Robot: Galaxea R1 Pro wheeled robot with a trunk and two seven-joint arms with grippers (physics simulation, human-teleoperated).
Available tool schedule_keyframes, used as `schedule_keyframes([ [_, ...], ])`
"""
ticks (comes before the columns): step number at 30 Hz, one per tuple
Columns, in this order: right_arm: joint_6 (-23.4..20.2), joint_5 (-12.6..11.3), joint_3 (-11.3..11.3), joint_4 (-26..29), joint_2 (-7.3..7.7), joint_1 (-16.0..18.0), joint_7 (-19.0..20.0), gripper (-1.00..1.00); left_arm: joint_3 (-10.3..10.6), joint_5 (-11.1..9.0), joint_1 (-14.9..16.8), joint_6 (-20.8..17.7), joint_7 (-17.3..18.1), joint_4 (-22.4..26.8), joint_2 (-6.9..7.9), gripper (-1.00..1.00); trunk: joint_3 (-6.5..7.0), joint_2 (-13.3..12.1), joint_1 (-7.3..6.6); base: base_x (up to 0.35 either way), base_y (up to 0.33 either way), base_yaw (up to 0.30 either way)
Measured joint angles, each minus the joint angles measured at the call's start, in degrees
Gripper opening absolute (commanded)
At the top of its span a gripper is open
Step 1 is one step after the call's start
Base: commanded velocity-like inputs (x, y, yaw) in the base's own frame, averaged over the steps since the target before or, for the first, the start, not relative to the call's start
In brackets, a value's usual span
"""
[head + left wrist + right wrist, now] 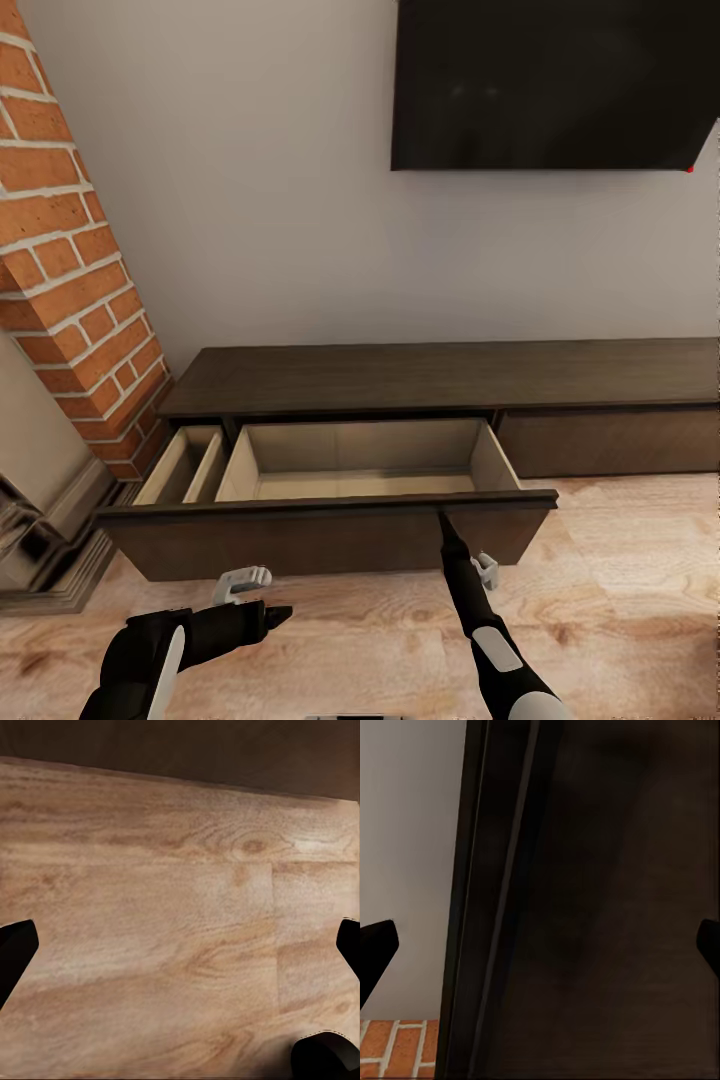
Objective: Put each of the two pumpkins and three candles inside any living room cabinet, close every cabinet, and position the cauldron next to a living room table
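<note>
only head view shows cabinet (440, 375) drawer (330, 520) open.

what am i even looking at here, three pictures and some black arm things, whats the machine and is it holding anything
This is a simulated wheeled robot with two arms, steered by a person. The big picture comes from a camera on its head, looking down at a low dark brown cabinet with one wide drawer pulled open; the part of its pale inside that shows looks empty.

The right end effector reaches up to the drawer's front edge. The left end effector hangs low over the wooden floor.

The other two pictures come from cameras near each wrist: the left one looks at floor planks, the right one at dark cabinet wood. In both, the black fingers stand wide apart with nothing between them.
</note>
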State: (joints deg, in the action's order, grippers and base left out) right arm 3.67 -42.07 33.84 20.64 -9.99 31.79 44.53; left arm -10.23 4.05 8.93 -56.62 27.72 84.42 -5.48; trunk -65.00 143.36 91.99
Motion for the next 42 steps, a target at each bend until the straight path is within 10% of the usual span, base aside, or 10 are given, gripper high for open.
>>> schedule_keyframes([
  [14, -1.9, -0.1, -4.6, 0.0, 0.00, 0.0, -0.3, 1.00, -0.2, -0.1, 0.0, -0.2, 0.1, 0.0, 0.29, 1.00, 0.00, 0.0, -0.02, -0.181, 0.000, 0.000],
  [24, -20.9, 0.1, -5.7, 0.0, 0.03, 0.2, -12.3, 1.00, -0.7, -0.1, 0.0, -2.8, 0.1, 0.5, 0.30, 1.00, 1.10, -0.1, -0.15, -0.007, 0.000, 0.000],
  [34, -25.7, 0.2, -9.4, 0.4, 0.03, -4.9, -13.3, 1.00, -0.7, 0.4, 0.0, -3.1, 0.0, 0.9, 0.59, 1.00, 3.15, -1.7, -1.18, 0.000, 0.000, 0.000],
  [42, -34.5, 0.1, -9.8, 0.1, 3.54, -10.8, -13.2, 1.00, -0.6, 0.5, 0.0, -3.1, 0.0, 1.0, 1.34, 1.00, 4.59, -4.9, -2.94, 0.000, 0.000, 0.000],
])
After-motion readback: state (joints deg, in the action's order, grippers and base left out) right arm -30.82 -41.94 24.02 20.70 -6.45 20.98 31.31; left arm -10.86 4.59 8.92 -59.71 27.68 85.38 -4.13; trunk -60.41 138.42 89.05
